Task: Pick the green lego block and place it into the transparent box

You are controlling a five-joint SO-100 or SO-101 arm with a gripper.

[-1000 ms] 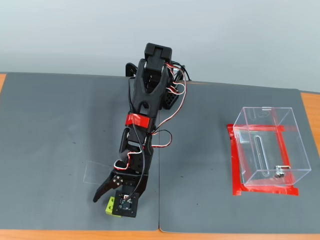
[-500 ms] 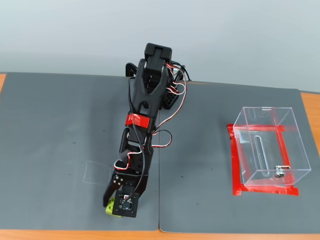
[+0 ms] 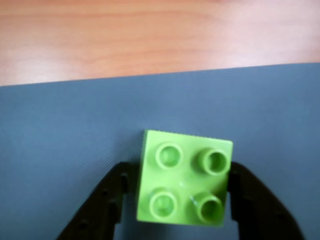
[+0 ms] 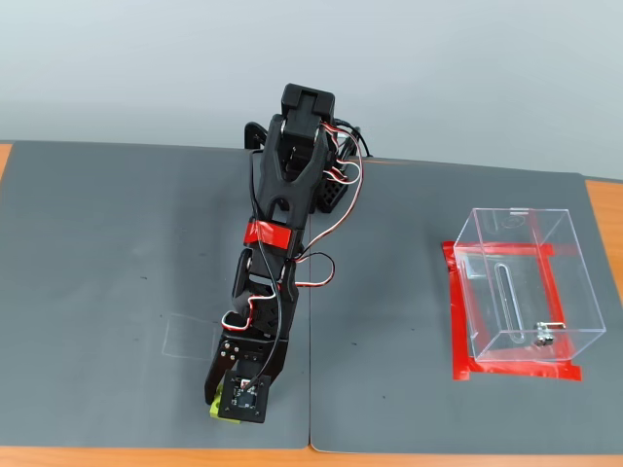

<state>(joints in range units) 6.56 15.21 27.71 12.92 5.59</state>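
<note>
From my end, biggest thing first: the dark grey mat (image 4: 117, 253) covers most of the wooden table (image 3: 125, 35), and my arm (image 4: 287, 204) is stretched out toward the near edge of the mat in the fixed view, wrist pitched down.

Next, the transparent box (image 4: 521, 287) sits well off to the right in the fixed view, inside a red tape outline (image 4: 456, 311), with its latch (image 4: 545, 336) on the near side. It looks empty and it seems open on top, tho I can't be sure thru clear walls.

Then the gripper (image 3: 184, 200): in the wrist view both black fingers (image 3: 107, 200) flank the brick, one each side. The right one looks pressed against the brick's edge. On the left there may be a thin sliver of gap, too blurry to call. So I can't tell if it's clamped or just bracketing.

Smallest: the green lego block (image 3: 184, 177), studs up, slightly rotated, flat on the mat btwn the fingers. In the fixed view only a bit of it peeks out under the wrist, near the mat's front edge.

Progress, imo: reach and alignment done, grasp at or near closing. Left to do: confirm the squeeze, lift, swing across to the box, lower, release. Roughly a third of the way thru.
</note>
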